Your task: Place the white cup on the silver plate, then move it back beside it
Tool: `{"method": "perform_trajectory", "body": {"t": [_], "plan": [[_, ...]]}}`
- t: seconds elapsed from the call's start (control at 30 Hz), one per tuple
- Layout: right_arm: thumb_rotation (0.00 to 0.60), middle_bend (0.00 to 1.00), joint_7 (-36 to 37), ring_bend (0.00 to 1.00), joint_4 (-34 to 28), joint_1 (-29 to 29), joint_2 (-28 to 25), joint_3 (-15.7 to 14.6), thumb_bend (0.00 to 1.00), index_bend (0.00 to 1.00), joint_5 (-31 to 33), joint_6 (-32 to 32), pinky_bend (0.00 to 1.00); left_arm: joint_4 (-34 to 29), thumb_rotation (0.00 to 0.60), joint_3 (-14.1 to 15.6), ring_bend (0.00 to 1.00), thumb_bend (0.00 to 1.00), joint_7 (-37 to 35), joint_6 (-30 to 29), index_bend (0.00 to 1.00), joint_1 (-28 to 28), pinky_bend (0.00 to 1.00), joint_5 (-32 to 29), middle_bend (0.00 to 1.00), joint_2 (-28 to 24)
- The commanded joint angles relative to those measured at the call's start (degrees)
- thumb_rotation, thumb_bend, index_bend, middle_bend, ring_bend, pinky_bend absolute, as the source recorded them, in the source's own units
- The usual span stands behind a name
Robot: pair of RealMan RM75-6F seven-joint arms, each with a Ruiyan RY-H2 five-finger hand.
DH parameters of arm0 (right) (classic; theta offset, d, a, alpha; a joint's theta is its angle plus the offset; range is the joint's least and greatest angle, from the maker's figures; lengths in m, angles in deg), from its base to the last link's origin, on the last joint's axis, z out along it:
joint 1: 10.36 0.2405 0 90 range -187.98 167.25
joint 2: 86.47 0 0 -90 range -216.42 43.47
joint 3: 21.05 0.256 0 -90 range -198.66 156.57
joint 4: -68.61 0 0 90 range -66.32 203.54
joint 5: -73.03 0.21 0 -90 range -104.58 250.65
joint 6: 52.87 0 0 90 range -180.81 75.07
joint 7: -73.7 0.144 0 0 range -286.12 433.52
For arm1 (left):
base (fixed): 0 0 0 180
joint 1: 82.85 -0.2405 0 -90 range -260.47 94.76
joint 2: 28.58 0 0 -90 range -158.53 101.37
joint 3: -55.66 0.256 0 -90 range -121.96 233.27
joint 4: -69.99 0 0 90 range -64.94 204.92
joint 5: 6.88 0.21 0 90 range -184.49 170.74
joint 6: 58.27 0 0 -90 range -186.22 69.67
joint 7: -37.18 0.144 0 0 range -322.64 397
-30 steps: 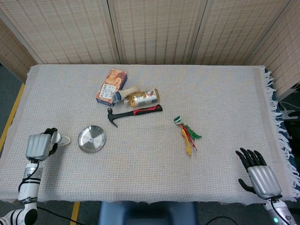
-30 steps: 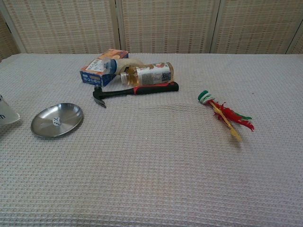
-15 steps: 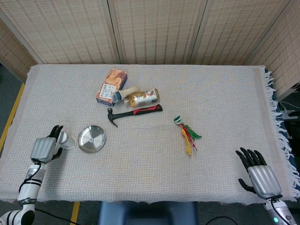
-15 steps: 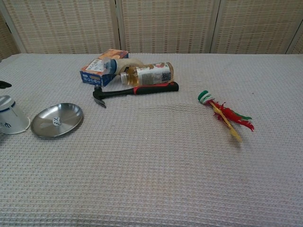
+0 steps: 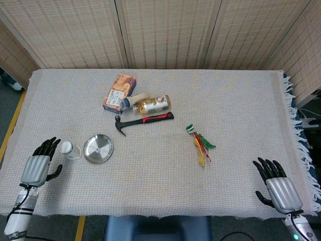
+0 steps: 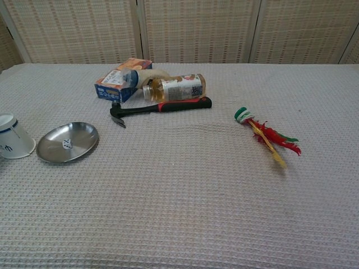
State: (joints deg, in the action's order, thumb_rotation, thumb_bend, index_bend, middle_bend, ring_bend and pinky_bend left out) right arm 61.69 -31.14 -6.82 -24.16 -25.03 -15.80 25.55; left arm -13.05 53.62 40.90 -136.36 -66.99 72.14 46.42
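From the head view, the white cup stands upside down on the cloth, just beside the left edge of the silver plate and not on it. The left hand is near the cup, a little nearer to us, with its fingers spread and holding nothing. The right hand rests at the near right corner, fingers also apart and empty. Farther on the table lie a hammer, a bottle, an orange box and a bunch of coloured feathers.

From the chest view, the cup stands with its wide mouth down, very close to the plate. The hands do not appear here. The hammer lies just in front of the bottle.
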Motion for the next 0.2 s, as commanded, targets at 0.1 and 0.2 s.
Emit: {"method": "perform_trajectory", "body": {"t": [0.1, 0.2], "plan": [[0.6, 0.0, 0.4, 0.0, 0.7, -0.1, 0.3, 0.4, 0.21, 0.0, -0.4, 0.6, 0.0, 2.6, 0.6, 5.6, 0.0, 0.37, -6.8, -10.1, 0.0, -6.1, 0.05, 11.4, 0.0, -1.6], [0.6, 0.0, 0.4, 0.0, 0.7, 0.0, 0.3, 0.4, 0.21, 0.0, -0.3, 0.4, 0.0, 1.7, 0.6, 5.5, 0.0, 0.37, -7.2, -9.0, 0.0, -6.2, 0.05, 10.8, 0.0, -2.4]]}}
